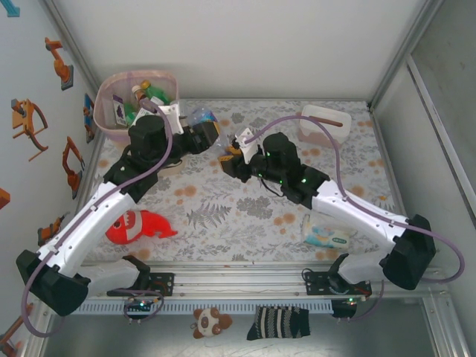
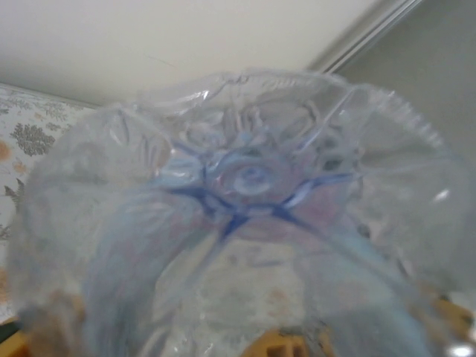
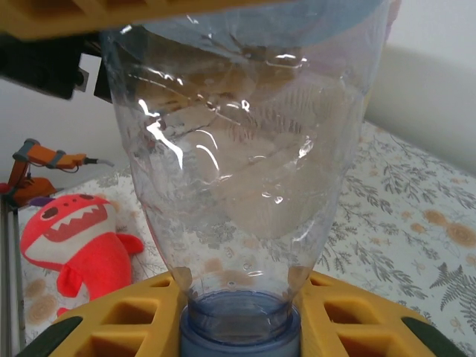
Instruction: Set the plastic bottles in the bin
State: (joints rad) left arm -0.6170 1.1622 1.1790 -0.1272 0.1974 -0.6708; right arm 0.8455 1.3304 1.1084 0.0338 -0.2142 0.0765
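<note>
Light: bright, even, from overhead; the wall behind the bin (image 1: 106,130) washes pale.
Shadows: faint, soft-edged on the table (image 1: 223,190) right of the bin.
Glare: white glints on the clear bottle (image 3: 245,156).
Blur: the near bottle (image 2: 245,186) is soft throughout.

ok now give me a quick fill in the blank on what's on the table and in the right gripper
1. The right gripper is shut on the neck of a clear bottle whose cap is ___.
2. Several bottles already sit inside the ___ at the far left.
3. The plush fish lying on the table is ___ in colour.

Missing words: blue; bin; red.
</note>
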